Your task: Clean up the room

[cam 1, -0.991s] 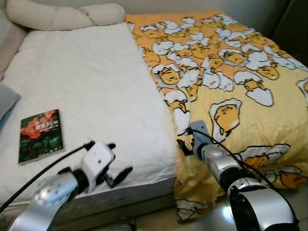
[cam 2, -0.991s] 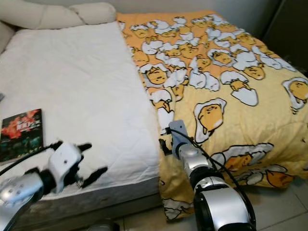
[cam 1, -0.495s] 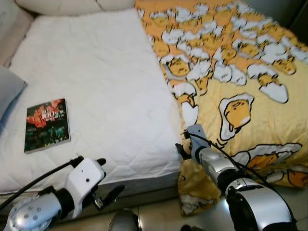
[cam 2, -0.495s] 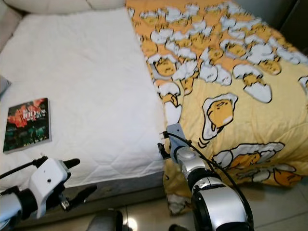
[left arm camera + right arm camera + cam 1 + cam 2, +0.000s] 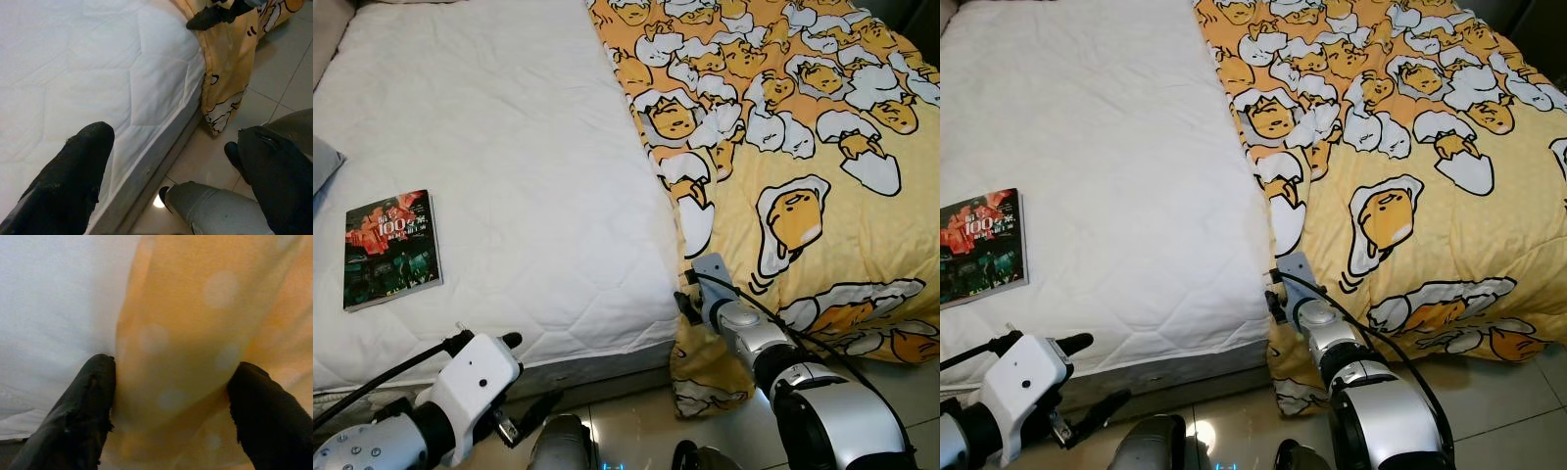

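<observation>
At five o'clock, the right end effector (image 5: 690, 299) is sitting open around the yellow blanket's (image 5: 803, 147) edge. At seven o'clock, the left end effector (image 5: 524, 392) is hanging open beside the bed (image 5: 509, 147).

The left gripper (image 5: 530, 411) has shifted from above the white mattress (image 5: 499, 176) to beyond its front edge, over the tiled floor (image 5: 274, 73). The camera has tilted downward, so the pillows have mostly left view.

We count 1 book (image 5: 391, 249) at 9 o'clock, 1 yellow cartoon-print blanket (image 5: 803, 147) toward 2 o'clock, 1 white mattress (image 5: 499, 147), 1 grey pillow corner (image 5: 323, 164) at the 9 o'clock edge, and 2 grippers near 6 o'clock.
</observation>
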`<state>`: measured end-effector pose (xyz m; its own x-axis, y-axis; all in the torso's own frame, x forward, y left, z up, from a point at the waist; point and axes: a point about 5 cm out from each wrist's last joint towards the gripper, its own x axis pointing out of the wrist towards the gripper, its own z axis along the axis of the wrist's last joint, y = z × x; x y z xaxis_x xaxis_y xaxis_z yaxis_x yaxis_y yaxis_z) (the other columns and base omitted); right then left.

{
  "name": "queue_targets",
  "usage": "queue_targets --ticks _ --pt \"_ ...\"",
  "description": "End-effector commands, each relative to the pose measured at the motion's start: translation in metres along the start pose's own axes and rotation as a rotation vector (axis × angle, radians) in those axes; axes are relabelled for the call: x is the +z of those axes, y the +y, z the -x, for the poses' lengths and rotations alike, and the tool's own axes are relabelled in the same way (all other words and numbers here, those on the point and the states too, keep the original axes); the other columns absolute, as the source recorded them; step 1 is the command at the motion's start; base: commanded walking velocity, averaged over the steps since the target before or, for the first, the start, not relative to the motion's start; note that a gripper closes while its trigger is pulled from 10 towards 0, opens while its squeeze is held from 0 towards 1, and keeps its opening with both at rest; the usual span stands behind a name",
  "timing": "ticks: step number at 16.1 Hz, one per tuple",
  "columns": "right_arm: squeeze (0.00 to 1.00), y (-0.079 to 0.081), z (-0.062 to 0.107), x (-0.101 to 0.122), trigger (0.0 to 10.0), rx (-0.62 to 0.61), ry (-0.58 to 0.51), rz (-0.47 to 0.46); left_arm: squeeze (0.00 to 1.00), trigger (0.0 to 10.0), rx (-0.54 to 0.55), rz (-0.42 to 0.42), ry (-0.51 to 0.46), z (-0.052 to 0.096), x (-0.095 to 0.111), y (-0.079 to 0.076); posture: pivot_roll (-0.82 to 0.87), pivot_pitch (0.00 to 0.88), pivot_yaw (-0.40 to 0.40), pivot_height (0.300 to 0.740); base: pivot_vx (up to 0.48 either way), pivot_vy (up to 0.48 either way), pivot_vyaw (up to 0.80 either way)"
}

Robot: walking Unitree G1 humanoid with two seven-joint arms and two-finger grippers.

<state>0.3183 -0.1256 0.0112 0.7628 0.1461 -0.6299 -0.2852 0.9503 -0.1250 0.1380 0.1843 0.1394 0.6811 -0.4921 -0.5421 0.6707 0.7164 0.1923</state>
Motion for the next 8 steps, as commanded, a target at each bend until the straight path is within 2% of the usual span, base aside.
queue_targets --ticks 1,8 --pt "0.00 0.0024 0.0000 -0.0039 0.0 0.012 0.013 0.006 0.00 10.0 0.003 0.002 -0.004 0.0017 0.0019 -0.0012 0.52 0.184 -0.030 0.740 0.000 0.000 0.00" --pt "0.00 -0.0031 0.0004 -0.0013 0.0 0.009 0.009 -0.003 0.00 10.0 0.002 0.000 -0.003 -0.0002 0.0042 0.0014 0.52 0.176 -0.029 0.740 0.000 0.000 0.00"
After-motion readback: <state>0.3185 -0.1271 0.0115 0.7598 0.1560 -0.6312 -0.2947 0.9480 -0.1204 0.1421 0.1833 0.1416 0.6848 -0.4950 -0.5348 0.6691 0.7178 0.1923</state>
